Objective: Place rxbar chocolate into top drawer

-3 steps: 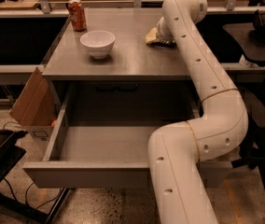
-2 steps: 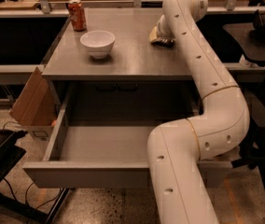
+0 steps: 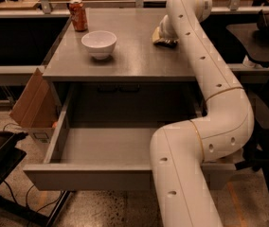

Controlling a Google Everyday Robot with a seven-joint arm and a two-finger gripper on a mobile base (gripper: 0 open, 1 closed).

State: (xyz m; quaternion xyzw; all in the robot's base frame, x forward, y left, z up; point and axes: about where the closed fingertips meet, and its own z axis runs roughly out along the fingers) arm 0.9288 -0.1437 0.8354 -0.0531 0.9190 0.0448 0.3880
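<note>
The top drawer [image 3: 89, 178] of the grey cabinet is pulled far out toward me, and nothing shows inside it. My white arm rises from the lower right and reaches over the cabinet top's far right part. The gripper [image 3: 164, 36] is down at the tabletop there, mostly hidden behind the wrist. A small dark flat thing [image 3: 167, 43] lies right under it on the top and looks like the rxbar chocolate. I cannot tell whether it is gripped.
A white bowl [image 3: 99, 43] and an orange soda can [image 3: 78, 15] stand on the cabinet top [image 3: 134, 63] at the left. A cardboard box [image 3: 30, 105] leans at the cabinet's left side. Dark chairs stand at the right [image 3: 262, 32] and lower left.
The gripper end has shifted only slightly at the far right of the cabinet top. The drawer, bowl and can have not moved.
</note>
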